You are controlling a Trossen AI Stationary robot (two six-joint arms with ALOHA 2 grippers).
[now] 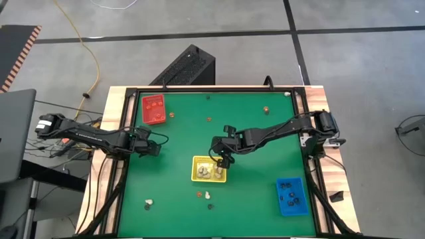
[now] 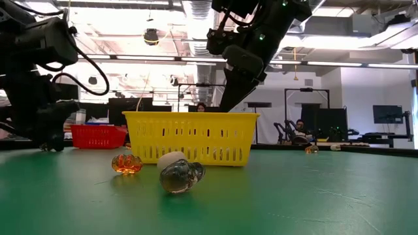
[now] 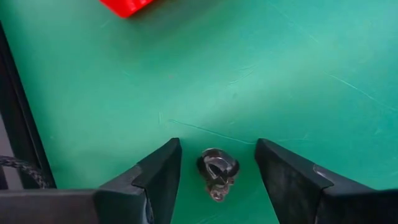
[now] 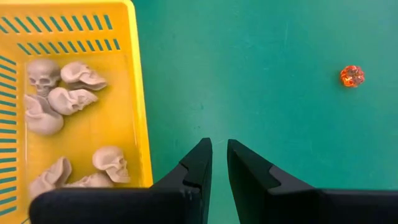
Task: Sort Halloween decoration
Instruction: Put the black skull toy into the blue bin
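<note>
A small dark glassy skull (image 3: 217,171) lies on the green mat (image 3: 261,74), a trinket of the Halloween decoration. My left gripper (image 3: 217,144) stands open over it near the table's left side (image 1: 157,143), one finger on either side and clear of it. My right gripper (image 4: 219,155) hangs just off the yellow tray's (image 1: 208,168) far right corner (image 1: 224,159). Its fingers are shut to a slit with nothing between them. Several cream skulls (image 4: 62,99) lie in the yellow tray (image 4: 134,93). An orange pumpkin (image 4: 352,76) rests on the mat beyond.
A red tray (image 1: 153,109) stands at the far left and a blue tray (image 1: 291,196) at the near right. Loose trinkets lie near the front: an orange one (image 2: 126,163), a cream one (image 2: 171,158) and a glassy skull (image 2: 181,176). More trinkets (image 1: 266,109) lie toward the far edge.
</note>
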